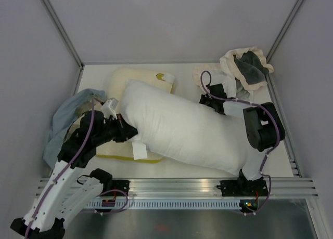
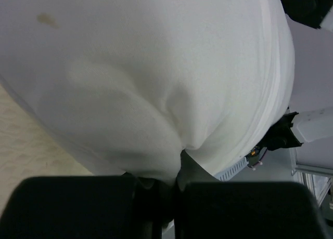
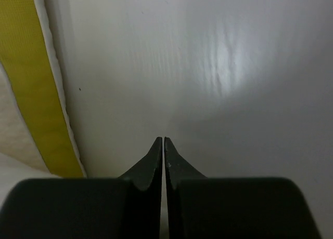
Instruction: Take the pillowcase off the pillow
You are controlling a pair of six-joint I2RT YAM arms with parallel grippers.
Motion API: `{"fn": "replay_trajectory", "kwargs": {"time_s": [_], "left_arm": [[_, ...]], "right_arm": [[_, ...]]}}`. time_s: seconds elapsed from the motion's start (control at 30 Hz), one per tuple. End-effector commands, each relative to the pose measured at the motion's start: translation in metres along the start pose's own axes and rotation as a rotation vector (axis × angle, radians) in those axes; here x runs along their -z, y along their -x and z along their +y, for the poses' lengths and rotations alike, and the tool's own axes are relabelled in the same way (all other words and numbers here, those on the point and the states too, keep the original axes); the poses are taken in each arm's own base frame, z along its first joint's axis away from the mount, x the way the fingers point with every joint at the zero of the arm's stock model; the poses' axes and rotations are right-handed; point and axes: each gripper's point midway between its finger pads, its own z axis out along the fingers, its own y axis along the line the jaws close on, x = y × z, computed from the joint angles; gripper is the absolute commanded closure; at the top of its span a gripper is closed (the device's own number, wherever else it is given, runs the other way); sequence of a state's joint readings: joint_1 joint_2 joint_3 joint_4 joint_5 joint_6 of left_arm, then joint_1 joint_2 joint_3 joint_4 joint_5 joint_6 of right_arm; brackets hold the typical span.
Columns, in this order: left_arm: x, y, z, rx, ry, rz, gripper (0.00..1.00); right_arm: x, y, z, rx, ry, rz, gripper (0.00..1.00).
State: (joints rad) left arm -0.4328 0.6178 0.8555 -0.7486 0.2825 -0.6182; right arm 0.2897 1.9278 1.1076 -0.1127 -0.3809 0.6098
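Observation:
The plump white pillow point(image 1: 182, 127) lies bare and slantwise across the middle of the table. The pillowcase point(image 1: 247, 67), dark grey plush and cream with a frill, lies crumpled at the back right corner, off the pillow. My left gripper point(image 1: 127, 132) is at the pillow's left end; in the left wrist view it point(image 2: 177, 184) is shut on a pinched fold of the pillow point(image 2: 156, 83). My right gripper point(image 1: 210, 100) is at the pillow's far edge; in the right wrist view it point(image 3: 164, 140) is shut with nothing in it, its tips over the bare table top.
A flat cream-yellow pillow point(image 1: 143, 78) lies under and behind the white one; its yellow edge point(image 3: 41, 93) shows in the right wrist view. A pale blue-grey cloth point(image 1: 70, 114) lies at the left wall. Grey walls close in three sides.

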Motion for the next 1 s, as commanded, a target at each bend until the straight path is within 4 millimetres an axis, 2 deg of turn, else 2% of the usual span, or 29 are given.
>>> {"fn": "replay_trajectory", "kwargs": {"time_s": [0.0, 0.03, 0.07, 0.1, 0.13, 0.17, 0.2, 0.23, 0.27, 0.3, 0.33, 0.37, 0.4, 0.43, 0.47, 0.5, 0.53, 0.57, 0.6, 0.63, 0.67, 0.7, 0.73, 0.77, 0.8, 0.83, 0.9, 0.97], "left_arm": [[-0.022, 0.046, -0.029, -0.09, -0.103, -0.098, 0.98], [-0.043, 0.05, -0.02, -0.077, -0.06, -0.07, 0.98], [-0.052, 0.055, -0.019, -0.083, -0.054, -0.067, 0.98], [-0.063, 0.07, -0.026, -0.094, -0.069, -0.09, 0.98], [-0.086, 0.068, -0.02, -0.075, -0.05, -0.038, 0.98], [-0.1, 0.071, -0.022, -0.06, -0.065, -0.02, 0.98], [-0.11, 0.08, -0.031, -0.058, -0.094, -0.02, 0.98], [-0.121, 0.088, -0.042, -0.061, -0.144, -0.025, 0.98], [-0.152, 0.08, -0.032, -0.033, -0.119, 0.037, 0.98], [-0.161, 0.095, -0.046, -0.048, -0.143, 0.019, 0.98], [-0.178, 0.092, -0.055, -0.06, -0.158, 0.054, 0.98], [-0.209, 0.081, -0.047, -0.05, -0.139, 0.124, 0.98], [-0.22, 0.097, -0.08, -0.084, -0.21, 0.121, 0.98], [-0.231, 0.1, -0.09, -0.095, -0.225, 0.132, 0.98], [-0.257, 0.114, -0.105, -0.112, -0.25, 0.121, 0.98], [-0.266, 0.118, -0.119, -0.128, -0.281, 0.12, 0.98], [-0.272, 0.117, -0.139, -0.147, -0.333, 0.13, 0.98], [-0.271, 0.142, -0.171, -0.174, -0.395, 0.079, 0.98], [-0.293, 0.137, -0.171, -0.174, -0.397, 0.101, 0.98], [-0.301, 0.133, -0.183, -0.188, -0.421, 0.114, 0.98], [-0.289, 0.157, -0.21, -0.21, -0.464, 0.071, 0.98], [-0.309, 0.147, -0.202, -0.195, -0.433, 0.114, 0.98], [-0.307, 0.155, -0.206, -0.203, -0.425, 0.095, 0.98], [-0.302, 0.162, -0.209, -0.208, -0.415, 0.082, 0.98], [-0.296, 0.175, -0.206, -0.207, -0.37, 0.033, 0.97], [-0.294, 0.179, -0.2, -0.21, -0.345, 0.017, 0.88], [-0.294, 0.181, -0.186, -0.214, -0.327, 0.01, 0.81], [-0.29, 0.182, -0.183, -0.223, -0.335, 0.029, 0.69]], "right_arm": [[0.045, 0.006, 0.013, 0.039, 0.02, -0.145, 0.94], [0.064, 0.008, 0.021, 0.052, 0.032, -0.189, 0.94], [0.069, -0.008, 0.012, 0.038, 0.008, -0.174, 0.94], [0.077, -0.01, 0.011, 0.037, -0.003, -0.194, 0.94], [0.097, -0.007, 0.021, 0.054, 0.026, -0.247, 0.94], [0.1, -0.022, 0.014, 0.05, 0.008, -0.23, 0.94], [0.108, -0.027, 0.016, 0.056, 0.013, -0.238, 0.94], [0.125, -0.026, 0.025, 0.073, 0.035, -0.283, 0.94], [0.129, -0.039, 0.021, 0.076, 0.03, -0.266, 0.94], [0.137, -0.042, 0.024, 0.081, 0.042, -0.276, 0.94], [0.151, -0.043, 0.028, 0.086, 0.058, -0.318, 0.94], [0.158, -0.045, 0.027, 0.082, 0.055, -0.331, 0.93], [0.172, -0.043, 0.033, 0.093, 0.076, -0.375, 0.93], [0.178, -0.041, 0.032, 0.094, 0.067, -0.396, 0.93], [0.184, -0.041, 0.033, 0.097, 0.064, -0.408, 0.93], [0.188, -0.039, 0.032, 0.101, 0.053, -0.419, 0.92], [0.192, -0.035, 0.035, 0.115, 0.047, -0.43, 0.92], [0.194, -0.034, 0.029, 0.111, 0.007, -0.436, 0.92], [0.197, -0.03, 0.027, 0.116, -0.014, -0.447, 0.9], [0.202, -0.025, 0.026, 0.136, -0.045, -0.459, 0.88], [0.208, -0.015, 0.017, 0.13, -0.114, -0.503, 0.86], [0.213, -0.009, 0.011, 0.13, -0.165, -0.522, 0.83], [0.223, -0.002, 0.011, 0.146, -0.201, -0.546, 0.81], [0.232, 0.007, 0.003, 0.139, -0.267, -0.591, 0.8], [0.237, 0.012, 0.001, 0.139, -0.293, -0.613, 0.79], [0.245, 0.018, 0.002, 0.14, -0.308, -0.64, 0.79], [0.253, 0.028, -0.001, 0.147, -0.35, -0.681, 0.77], [0.256, 0.034, -0.001, 0.145, -0.369, -0.686, 0.76]]}}
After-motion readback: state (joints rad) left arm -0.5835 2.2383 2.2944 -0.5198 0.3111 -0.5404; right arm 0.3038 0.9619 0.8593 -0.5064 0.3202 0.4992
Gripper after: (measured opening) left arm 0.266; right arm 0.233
